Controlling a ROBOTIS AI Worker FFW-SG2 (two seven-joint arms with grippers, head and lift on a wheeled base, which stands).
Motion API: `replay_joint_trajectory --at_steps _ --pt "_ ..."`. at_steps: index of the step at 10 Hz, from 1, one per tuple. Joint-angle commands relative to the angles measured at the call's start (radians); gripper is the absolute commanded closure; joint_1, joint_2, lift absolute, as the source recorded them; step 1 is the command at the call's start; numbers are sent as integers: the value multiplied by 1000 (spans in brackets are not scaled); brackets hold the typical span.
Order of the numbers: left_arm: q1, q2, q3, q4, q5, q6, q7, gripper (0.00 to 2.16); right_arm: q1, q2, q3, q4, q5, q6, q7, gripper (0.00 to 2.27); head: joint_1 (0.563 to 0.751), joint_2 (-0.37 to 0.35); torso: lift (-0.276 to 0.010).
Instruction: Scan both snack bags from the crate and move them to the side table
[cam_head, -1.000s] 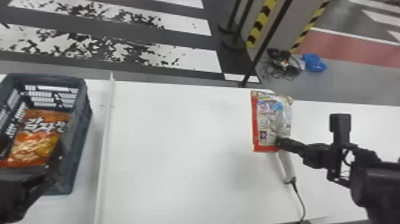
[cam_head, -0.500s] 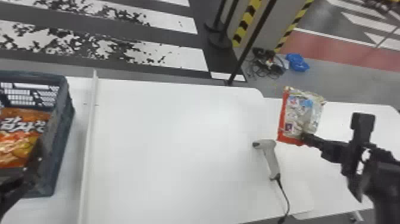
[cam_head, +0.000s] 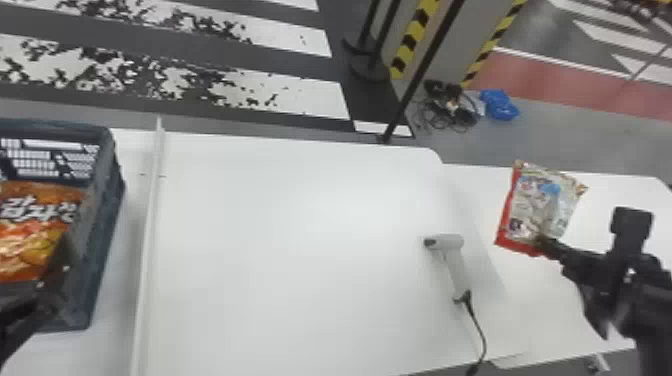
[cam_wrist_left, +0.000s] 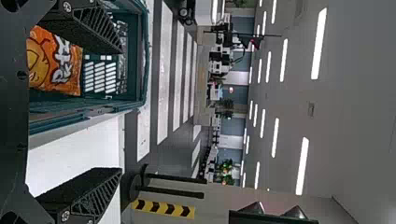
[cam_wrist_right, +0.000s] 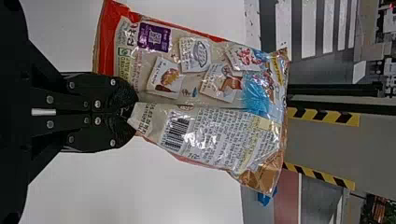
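R end effector: closed on red-edged snack bag, held over side bench. L end effector: fingers set wide apart, at crate w/ orange snack bag inside. Scanner: on main bench, near side bench.

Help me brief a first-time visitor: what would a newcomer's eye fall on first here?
Probably the shiny, red-edged snack bag, gripped by the right tool above the side table. Next, the bright orange snack bag inside the dark crate at far left. Between them, the pale scanner lies on the white table.
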Motion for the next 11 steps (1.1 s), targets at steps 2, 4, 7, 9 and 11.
replay_joint_trajectory --at_steps 2,4,7,9,11 --pt "3 4 1 0 0 -3 0 100 -44 -33 7 148 3 -55 -32 2253 695 -350 -75" --pt "3 7 3 0 2 -3 0 100 -64 -44 18 228 21 -98 -68 2229 695 -350 -75" --pt "8 12 7 0 11 -9 -3 100 -73 -42 39 267 50 -89 -115 1980 695 -350 -75" --pt "13 18 10 -2 14 -12 -4 100 -70 -35 41 261 40 -31 -117 701 695 -350 -75" --pt "16 29 13 -5 21 -18 -6 100 -67 -27 36 251 35 24 -150 -1 695 -350 -75"
